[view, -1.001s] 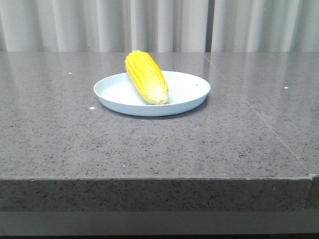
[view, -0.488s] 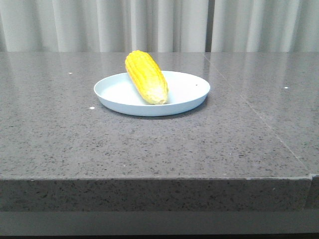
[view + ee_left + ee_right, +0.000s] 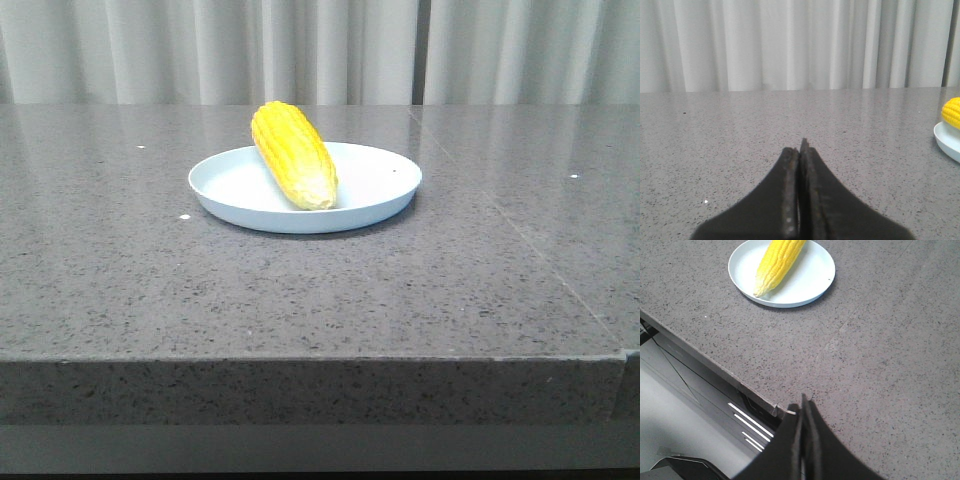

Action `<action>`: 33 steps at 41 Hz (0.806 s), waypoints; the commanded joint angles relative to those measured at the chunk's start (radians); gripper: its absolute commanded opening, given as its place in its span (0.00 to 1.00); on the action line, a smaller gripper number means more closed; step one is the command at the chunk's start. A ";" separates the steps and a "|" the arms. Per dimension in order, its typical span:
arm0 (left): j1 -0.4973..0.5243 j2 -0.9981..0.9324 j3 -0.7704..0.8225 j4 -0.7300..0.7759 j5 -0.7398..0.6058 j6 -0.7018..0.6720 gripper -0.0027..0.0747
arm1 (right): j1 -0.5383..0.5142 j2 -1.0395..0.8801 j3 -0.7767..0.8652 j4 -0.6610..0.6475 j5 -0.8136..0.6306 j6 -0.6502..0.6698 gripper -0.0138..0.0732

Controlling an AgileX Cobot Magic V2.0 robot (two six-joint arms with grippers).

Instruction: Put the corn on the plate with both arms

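Nothing is shifting across the last second in the front view: the corn is lying exactly where it was, slantwise in the plate, its paler tip pointing toward us and its blunt end reaching past the far rim on the left side. No arm is showing in that view in any of its pictures. We are reading this stillness as a sign that the placing is finished and both arms are parked clear of the plate, so little or nothing is left to do.

Going left to right, we are starting with our left gripper. Its jaws are pressed together with no gap we can make out, and they are pinching nothing. It is hovering over bare worktop, with the corn and a sliver of plate just peeking in at the edge of that wrist view, well apart from the jaws.

Our right gripper is likewise squeezed closed and empty. It is hanging near the worktop's front edge, well apart from the plate, where the corn is resting untouched.
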 commanded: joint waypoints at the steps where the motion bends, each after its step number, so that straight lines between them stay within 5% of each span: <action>1: -0.005 -0.017 0.022 -0.005 -0.073 0.001 0.01 | 0.000 0.008 -0.022 -0.014 -0.072 -0.007 0.08; 16: -0.005 -0.017 0.022 -0.005 -0.073 0.001 0.01 | -0.077 -0.077 0.056 -0.014 -0.128 -0.007 0.08; 33: -0.005 -0.017 0.022 -0.005 -0.073 0.001 0.01 | -0.490 -0.422 0.601 0.121 -0.794 -0.006 0.08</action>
